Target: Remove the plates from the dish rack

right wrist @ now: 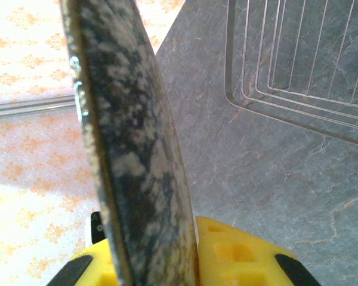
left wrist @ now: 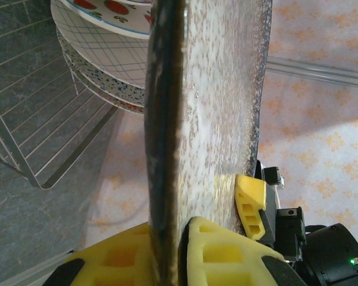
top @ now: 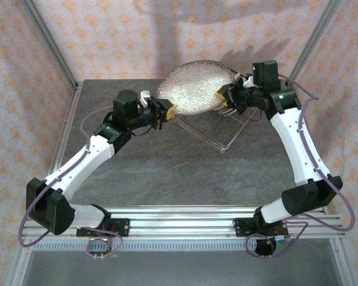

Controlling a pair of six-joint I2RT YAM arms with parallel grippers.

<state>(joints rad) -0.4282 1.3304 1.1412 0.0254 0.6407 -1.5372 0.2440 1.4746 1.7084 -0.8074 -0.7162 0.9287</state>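
- Peach-flowered cloth walls close in a dark grey stone-look surface in the top view, with both arms reaching in from the near edge.
- Above the far part of the wire rack, a speckled plate hangs tilted between the two arms.
- On the plate's left rim the left tool is clenched; on its right rim the right tool is clenched as well.
- From the left wrist, the speckled plate stands edge-on, its dark rim wedged between the left tool's yellow fingers.
- One yellow finger of the right tool presses the far side of that plate.
- Upper left in this view, a plaid plate, a plate with red shapes and a blue-flecked plate sit close together over the rack's wires.
- From the right wrist, the speckled plate's mottled underside runs up from the right tool, pinched between its yellow fingers.
- Rack wires lie on the surface at upper right, apart from the plate.
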